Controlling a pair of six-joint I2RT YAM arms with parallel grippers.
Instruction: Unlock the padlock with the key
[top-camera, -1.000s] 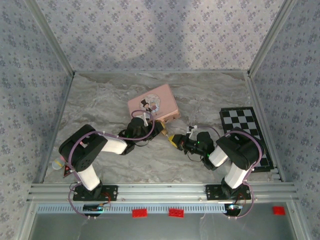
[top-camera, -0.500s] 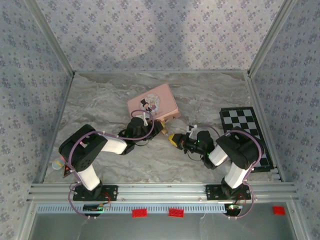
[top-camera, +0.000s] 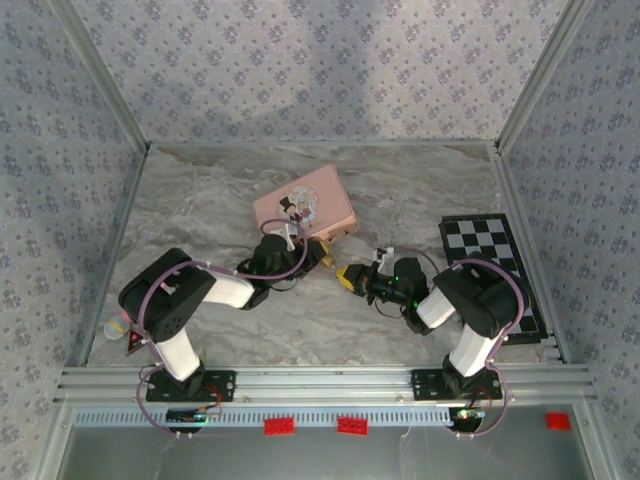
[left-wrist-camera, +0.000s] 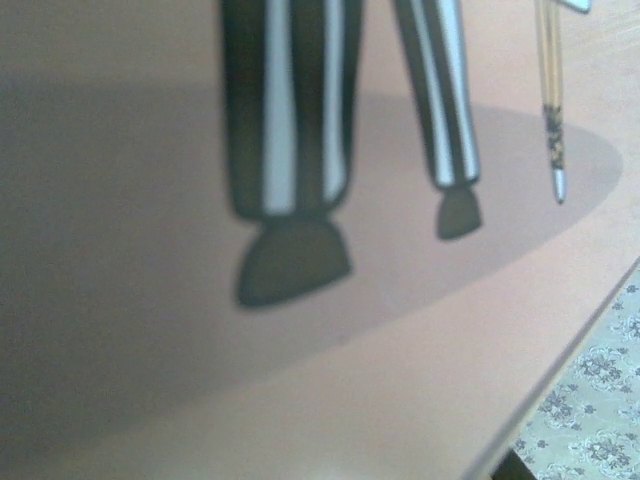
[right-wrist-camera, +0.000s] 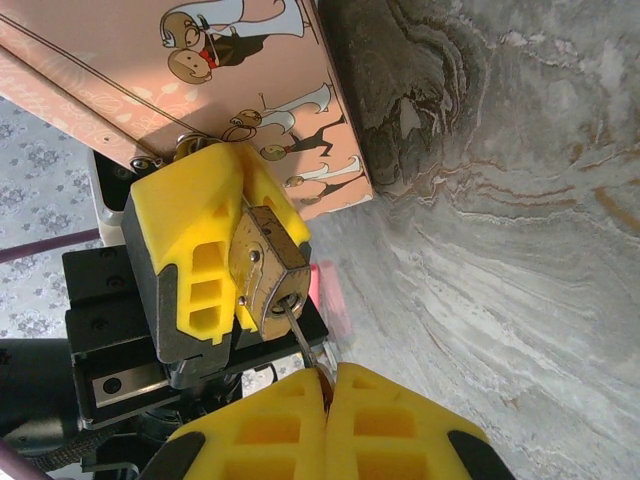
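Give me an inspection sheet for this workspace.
Surface: marbled tabletop, no spills seen.
Job's things: padlock, with the tip of the key at its keyhole.
Clutter: pink box, chessboard, small items at the left edge.
Grippers: left gripper shut on padlock; right gripper shut on key.
Cables: purple cables looped along both arms.
Surroundings: patterned walls, metal frame.

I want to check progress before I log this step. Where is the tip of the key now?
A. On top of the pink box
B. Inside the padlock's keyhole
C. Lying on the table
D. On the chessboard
B: the right wrist view shows the key running from the shut right tool into the keyhole of the padlock.
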